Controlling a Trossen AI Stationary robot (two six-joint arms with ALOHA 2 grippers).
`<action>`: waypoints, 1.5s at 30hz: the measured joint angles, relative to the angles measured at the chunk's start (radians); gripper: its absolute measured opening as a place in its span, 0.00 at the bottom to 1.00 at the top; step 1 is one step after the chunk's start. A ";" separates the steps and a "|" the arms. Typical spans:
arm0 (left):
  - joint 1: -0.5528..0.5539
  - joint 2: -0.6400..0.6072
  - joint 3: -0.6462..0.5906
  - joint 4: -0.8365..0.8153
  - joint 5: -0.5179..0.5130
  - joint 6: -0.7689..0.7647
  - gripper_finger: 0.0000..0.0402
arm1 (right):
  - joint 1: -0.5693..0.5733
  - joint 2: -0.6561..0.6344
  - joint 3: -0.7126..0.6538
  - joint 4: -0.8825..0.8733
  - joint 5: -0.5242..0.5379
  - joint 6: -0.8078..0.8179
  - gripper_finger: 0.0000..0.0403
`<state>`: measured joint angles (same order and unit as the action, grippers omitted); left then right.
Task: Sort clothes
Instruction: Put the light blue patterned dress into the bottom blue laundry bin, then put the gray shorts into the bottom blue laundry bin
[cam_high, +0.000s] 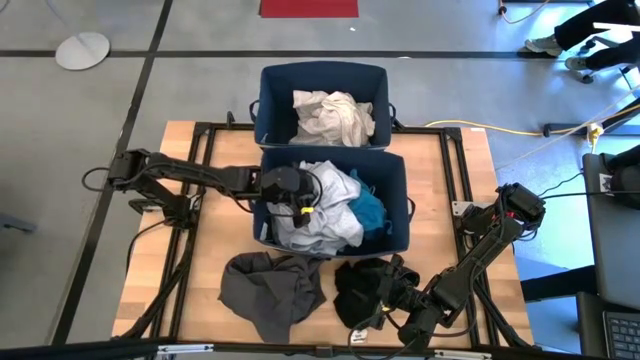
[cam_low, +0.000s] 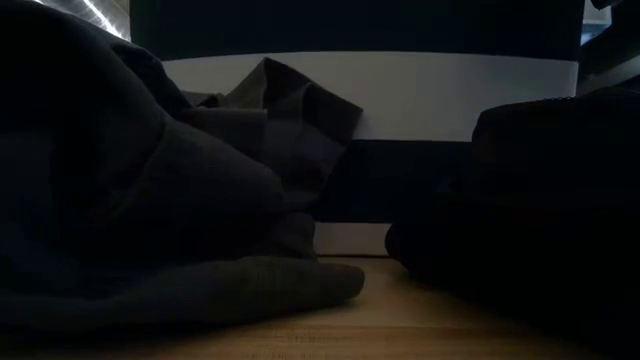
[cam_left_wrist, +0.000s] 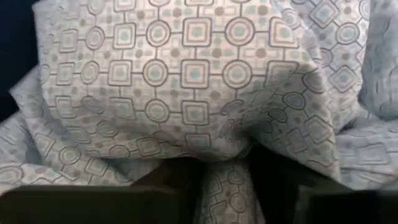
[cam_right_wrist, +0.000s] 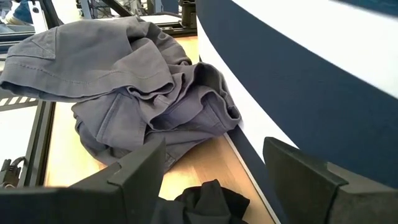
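Note:
A pale patterned garment (cam_high: 330, 222) and a turquoise one (cam_high: 370, 210) lie in the near navy bin (cam_high: 403, 200). White and cream clothes (cam_high: 333, 117) lie in the far bin (cam_high: 268, 100). My left gripper (cam_high: 297, 200) is down in the near bin, opening on the patterned garment (cam_left_wrist: 186, 74). A dark grey garment (cam_high: 272, 290) and a black garment (cam_high: 362, 285) lie on the table near its front edge. My right gripper (cam_high: 387, 306) is open at the black garment's near right edge (cam_right_wrist: 205, 204), its fingers standing over the cloth. My left gripper has a raised fold of the patterned garment (cam_left_wrist: 219, 180) between its two fingers (cam_left_wrist: 273, 183), coming from above and from the table's left. The rest of the garment lies heaped in the near bin. How many layers it has, I cannot tell.
The near bin's navy wall (cam_right_wrist: 298, 81) stands close beside the dark grey garment (cam_right_wrist: 124, 81). A black frame (cam_high: 200, 200) runs around the wooden table top. Bare wood (cam_high: 150, 270) shows at the near left. Cables (cam_high: 520, 130) lie at the far right.

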<state>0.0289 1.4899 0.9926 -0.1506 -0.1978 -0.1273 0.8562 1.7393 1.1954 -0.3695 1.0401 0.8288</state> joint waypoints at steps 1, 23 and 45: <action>-0.002 0.000 0.013 -0.014 0.002 0.003 0.34 | 0.000 0.000 0.000 0.000 0.000 0.000 0.67; -0.295 -0.213 0.488 -0.591 -0.034 -0.017 0.53 | 0.000 0.000 -0.043 0.015 0.007 0.021 0.67; -0.972 -0.033 0.487 -0.914 -0.237 -0.683 0.53 | 0.000 0.000 -0.043 0.057 -0.002 0.001 0.67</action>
<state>-0.9429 1.4565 1.4799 -1.0649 -0.4353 -0.8108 0.8566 1.7393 1.1526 -0.3121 1.0385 0.8293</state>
